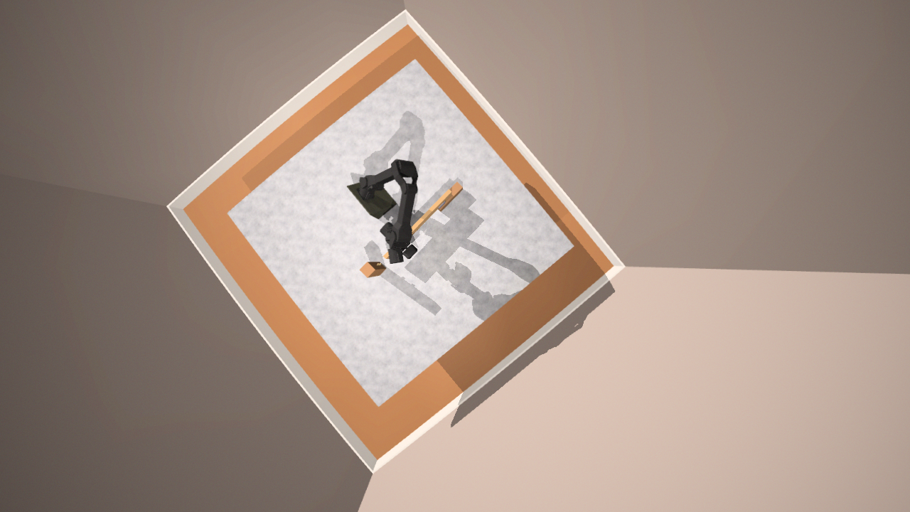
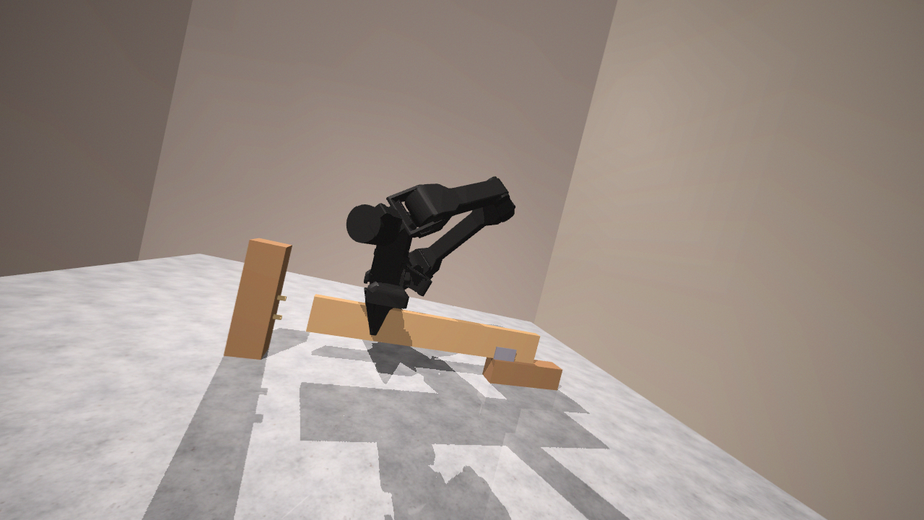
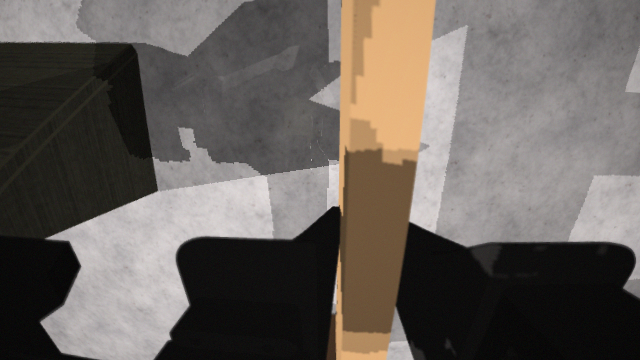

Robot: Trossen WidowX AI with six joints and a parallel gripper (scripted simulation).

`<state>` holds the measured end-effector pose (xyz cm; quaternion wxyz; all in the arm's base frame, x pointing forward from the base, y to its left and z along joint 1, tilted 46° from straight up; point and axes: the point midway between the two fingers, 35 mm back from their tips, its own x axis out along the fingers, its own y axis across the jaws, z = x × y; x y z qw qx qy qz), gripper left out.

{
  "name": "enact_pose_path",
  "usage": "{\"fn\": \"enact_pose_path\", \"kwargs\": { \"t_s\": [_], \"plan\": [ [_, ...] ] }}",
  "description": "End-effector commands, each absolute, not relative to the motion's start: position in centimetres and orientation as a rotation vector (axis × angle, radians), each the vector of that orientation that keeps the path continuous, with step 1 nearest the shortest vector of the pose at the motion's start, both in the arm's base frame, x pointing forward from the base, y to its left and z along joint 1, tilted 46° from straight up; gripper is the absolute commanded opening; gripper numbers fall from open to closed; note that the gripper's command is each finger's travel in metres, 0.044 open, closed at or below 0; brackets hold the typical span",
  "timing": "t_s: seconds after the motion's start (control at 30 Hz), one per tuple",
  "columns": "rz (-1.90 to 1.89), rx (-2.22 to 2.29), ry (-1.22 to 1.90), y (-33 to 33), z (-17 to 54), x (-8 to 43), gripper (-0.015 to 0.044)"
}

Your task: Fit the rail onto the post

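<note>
While the tool (image 2: 374, 331) is clamping the rail (image 2: 426, 331) near its raised end, the post (image 2: 257, 298) is standing just beyond that end along the rail's axis, pegs (image 2: 280, 307) facing it across a small gap.

The arm (image 2: 445, 213) rises from its base, folds sharply at the elbow and doubles back — the forearm slants down to a wrist that points nearly straight at the table. The gripper (image 2: 376, 326) hangs fingertips-down, its two black fingers closed in from either side on the rail (image 3: 380, 200) — clamped on its long faces, gripped a little way back from the raised near end.
</note>
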<state>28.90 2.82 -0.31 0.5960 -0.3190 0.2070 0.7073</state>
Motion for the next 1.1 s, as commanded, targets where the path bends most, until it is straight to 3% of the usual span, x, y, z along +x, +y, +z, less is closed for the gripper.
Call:
{"fn": "enact_pose_path", "kwargs": {
  "t_s": [0.0, 1.07],
  "plan": [
    [1.639, -0.739, 0.482, 2.65, -0.23, 28.91, 0.0000],
    [1.639, -0.740, 0.482, 2.32, -0.56, 28.99, 0.0000]
  ]
}}
